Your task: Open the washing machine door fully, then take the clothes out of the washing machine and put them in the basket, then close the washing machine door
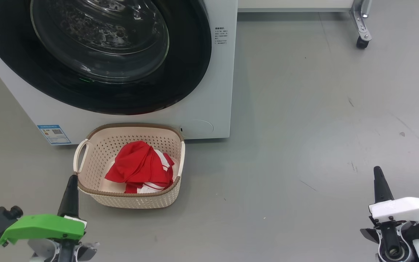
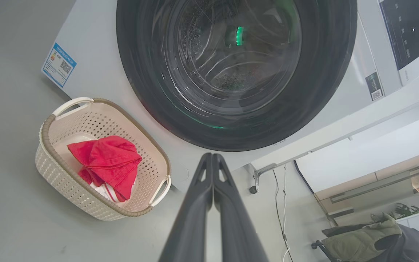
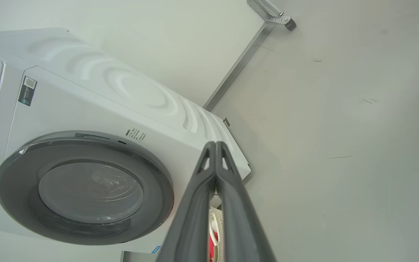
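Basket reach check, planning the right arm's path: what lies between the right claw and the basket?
Bare grey floor with faint scuffs, as the head view shows; the shut right claw sits far right of the basket.

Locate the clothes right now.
Head view, lower left: the clothes lie in the basket, which stands right in front of the washing machine, close to the left gripper.

I see the basket [image 1: 136, 200] on the floor [image 1: 304, 145], right against the foot of the washing machine [image 1: 216, 91] and below its door [image 1: 189, 72], with the clothes [image 1: 136, 163] lying in it. My left gripper [image 1: 72, 180] is just beside the basket's near left corner. My right gripper [image 1: 377, 171] is well apart to the right, with a caster [image 1: 362, 43] far behind it.
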